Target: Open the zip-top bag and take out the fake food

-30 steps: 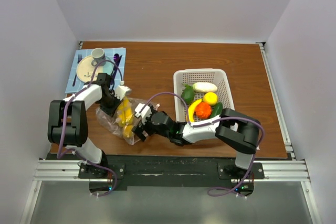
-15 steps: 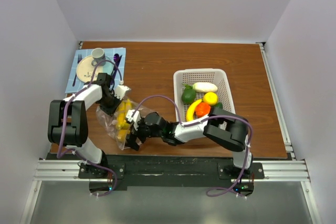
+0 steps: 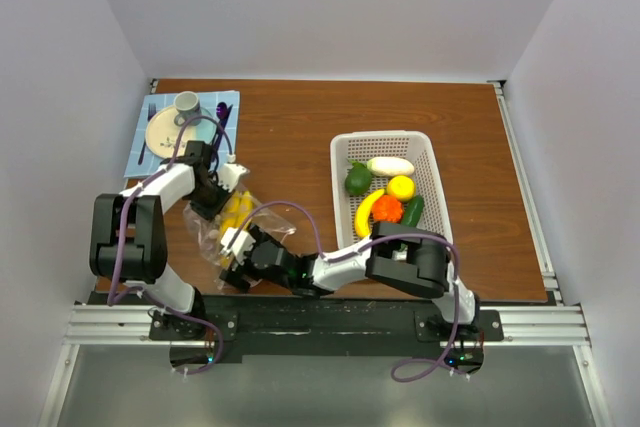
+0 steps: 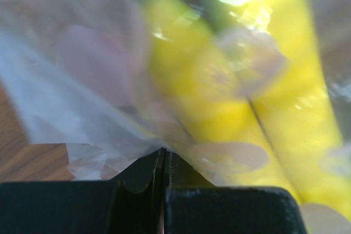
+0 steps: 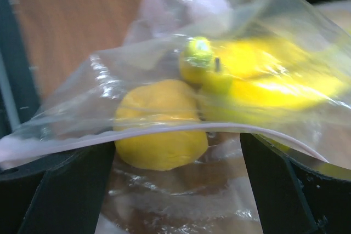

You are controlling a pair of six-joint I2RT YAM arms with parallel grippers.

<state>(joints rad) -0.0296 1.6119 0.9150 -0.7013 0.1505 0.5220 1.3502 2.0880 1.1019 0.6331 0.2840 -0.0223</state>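
Left wrist view: the left gripper (image 4: 163, 160) pinches the zip-top bag (image 4: 82, 113), fingers pressed together. The bag lies on the table (image 3: 300, 137), near left. The right gripper (image 5: 178, 179) gapes wide, seemingly at its mouth, with yellow fake food (image 5: 159, 130) inside.

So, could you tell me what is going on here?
The left pincer is shut on a fold of the zip-top bag, which holds yellow fake food. The right pincer, wide open, straddles the bag's near edge. More toy produce sits in the white basket.

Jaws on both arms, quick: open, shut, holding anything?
Left gripper: shut, pinching the zip-top bag.
Right gripper: open around the bag's edge, holding nothing.
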